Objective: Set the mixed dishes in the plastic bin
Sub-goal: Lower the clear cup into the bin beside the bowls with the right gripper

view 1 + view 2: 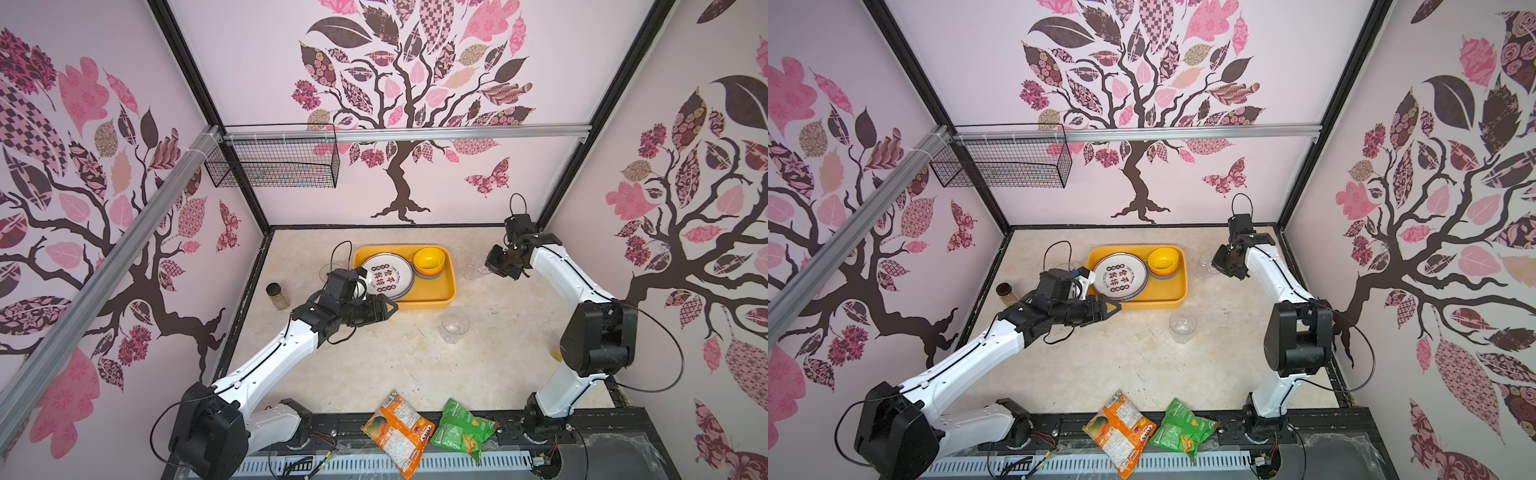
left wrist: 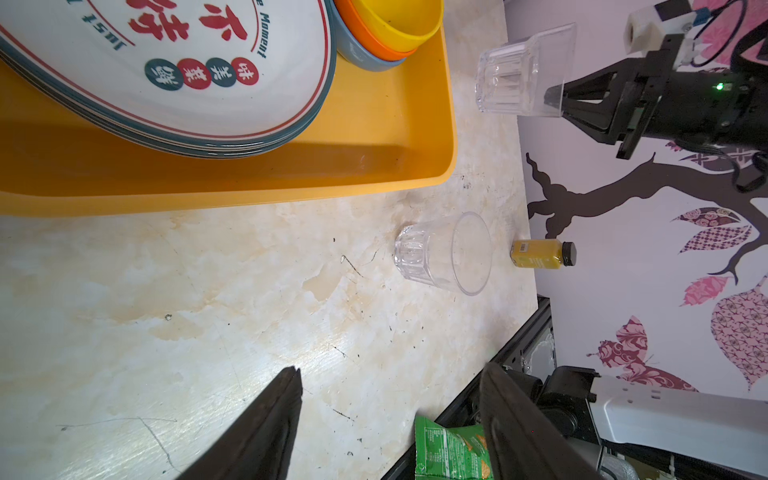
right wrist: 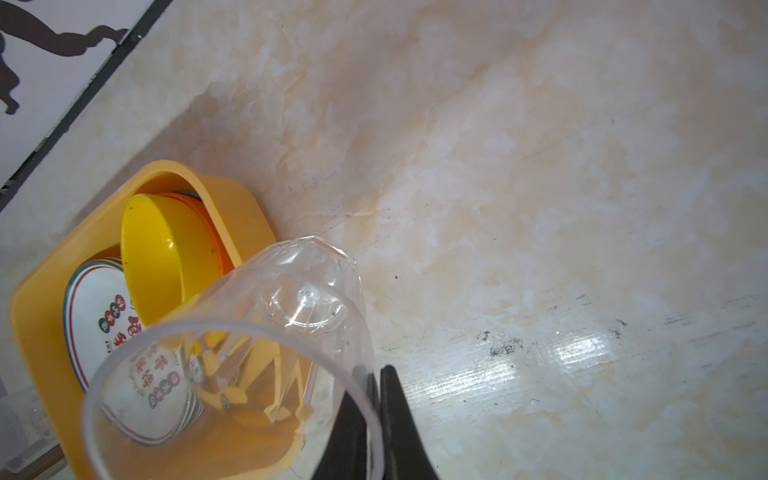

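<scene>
A spice jar point(image 1: 277, 296) stands by the counter's left edge; the left gripper point(image 1: 390, 306), jaws spread and empty, hovers at the front left corner of the plastic bin point(image 1: 434, 289), which sits near the counter's back edge; inside, stacked plates point(image 1: 386, 274) lie on the left, nested bowls point(image 1: 429, 261) in the back right corner; a clear cup point(image 1: 454, 327) stands before the bin; just right of the bin, the right gripper point(image 3: 375, 376) pinches the rim of a second cup point(image 2: 519, 70).

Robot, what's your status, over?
Right gripper shut on cup rim, beside bin. Left gripper open, empty. Plates, bowls in bin; loose cup before it. Nothing between cup and bin.
</scene>
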Tool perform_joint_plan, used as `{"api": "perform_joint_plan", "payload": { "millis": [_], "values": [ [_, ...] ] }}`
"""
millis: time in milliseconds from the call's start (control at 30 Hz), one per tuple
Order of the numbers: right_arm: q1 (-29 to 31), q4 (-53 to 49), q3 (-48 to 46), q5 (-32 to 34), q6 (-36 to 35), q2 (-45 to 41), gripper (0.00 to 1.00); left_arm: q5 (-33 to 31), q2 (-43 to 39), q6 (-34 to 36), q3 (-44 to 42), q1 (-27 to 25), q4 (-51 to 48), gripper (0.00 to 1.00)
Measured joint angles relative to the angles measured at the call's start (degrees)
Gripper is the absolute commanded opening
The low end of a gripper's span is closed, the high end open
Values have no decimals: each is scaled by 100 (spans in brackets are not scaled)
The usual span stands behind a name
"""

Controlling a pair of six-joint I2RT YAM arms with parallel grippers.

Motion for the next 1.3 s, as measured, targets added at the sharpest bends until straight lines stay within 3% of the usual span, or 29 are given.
{"api": "perform_joint_plan", "payload": {
  "millis": [367, 667, 1300],
  "values": [
    [651, -483, 699, -46, -236, -20, 1, -120, -374, -52, -195, 291, -101, 71],
    [1198, -669, 756, -111, -352, 55, 1, -173, -627, -105, -348, 570, -223, 71],
    [1672, -750, 756, -120, -595, 682, 1, -173, -627, -151, -435, 597, -227, 71]
  ]
}}
